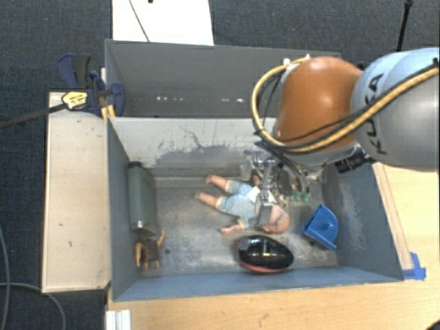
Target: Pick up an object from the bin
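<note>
A small doll (237,201) in a light blue outfit lies on its back in the middle of the bin, legs pointing left and head to the right. My gripper (265,198) reaches down from under the orange cover and stands right over the doll's upper body, its metal fingers against the torso. Just in front of the doll lies a black and red computer mouse (265,254). A blue plastic piece (322,226) rests to the right of the gripper near the bin's right wall.
A grey-green cylinder lies along the left wall (139,196), and a small brown figurine (148,248) sits below it in the front left corner. The arm and its cables cover the bin's back right part.
</note>
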Robot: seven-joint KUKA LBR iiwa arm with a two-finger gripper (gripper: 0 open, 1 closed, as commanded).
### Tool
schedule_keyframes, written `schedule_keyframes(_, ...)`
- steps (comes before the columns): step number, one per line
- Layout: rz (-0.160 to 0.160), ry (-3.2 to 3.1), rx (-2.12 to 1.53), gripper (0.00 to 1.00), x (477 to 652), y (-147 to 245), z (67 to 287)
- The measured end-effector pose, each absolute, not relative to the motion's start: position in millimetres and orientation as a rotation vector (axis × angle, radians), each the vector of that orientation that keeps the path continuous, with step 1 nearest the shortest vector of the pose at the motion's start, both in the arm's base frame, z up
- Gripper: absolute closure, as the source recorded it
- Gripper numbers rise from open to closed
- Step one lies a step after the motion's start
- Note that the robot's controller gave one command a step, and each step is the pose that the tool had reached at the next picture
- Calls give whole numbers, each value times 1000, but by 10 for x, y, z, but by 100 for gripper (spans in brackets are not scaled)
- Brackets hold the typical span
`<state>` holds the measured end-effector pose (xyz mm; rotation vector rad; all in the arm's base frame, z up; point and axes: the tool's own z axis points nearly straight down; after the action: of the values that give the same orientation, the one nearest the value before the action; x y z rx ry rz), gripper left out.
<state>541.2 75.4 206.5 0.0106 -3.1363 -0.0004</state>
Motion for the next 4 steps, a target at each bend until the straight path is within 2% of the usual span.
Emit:
schedule_keyframes(1,-2,-3145,7,0,5426,750,2112)
schedule_keyframes(2,-3,-3153,33,0,5465,661,1706)
schedule_keyframes(3,-3,-3149,-30,0,5392,708,938)
schedule_keyframes(4,-5,-3147,-65,100,5310,-128,724)
